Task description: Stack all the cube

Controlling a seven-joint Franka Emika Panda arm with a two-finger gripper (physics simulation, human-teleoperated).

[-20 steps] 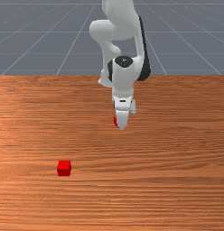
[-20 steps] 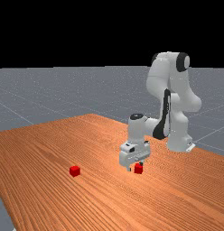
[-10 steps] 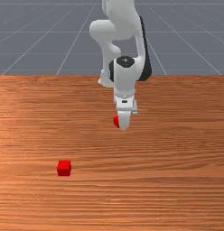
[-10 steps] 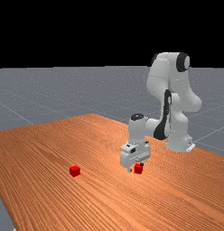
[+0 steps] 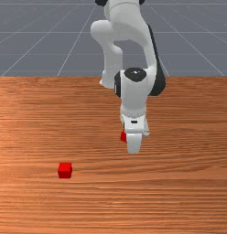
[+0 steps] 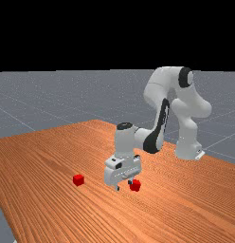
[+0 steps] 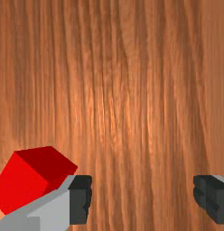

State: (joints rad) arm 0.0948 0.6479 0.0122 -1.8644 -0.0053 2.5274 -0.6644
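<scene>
The white-and-grey robot arm (image 6: 169,80) reaches over the orange-brown wooden tabletop (image 6: 53,152), its two-finger tool (image 6: 124,185) pointing down, with the fingertips low over the wood. The tool is spread wide and has nothing in its grasp — there is bare wood between its two dark fingertips (image 7: 80,198) in the wrist view.

A small, plain red cube (image 7: 23,185) sits outside that gap, just beside one finger and partly covered by it from above. Its sides are turned at an angle to the finger; whether the two touch, I cannot tell, nor whether the cube lies quite flat. In the front view it peeks out at the front view's left side of the tool, mostly hidden behind it. In the far view it is at the far view's right of the fingertips, close by.

A second small red cube (image 5: 65,170), much like the first, rests on the tabletop well apart from both the tool and the first cube. It stands toward the front view's left and nearer to that camera — and, in the far view, toward the far view's left. The two cubes are separate, not stacked.
</scene>
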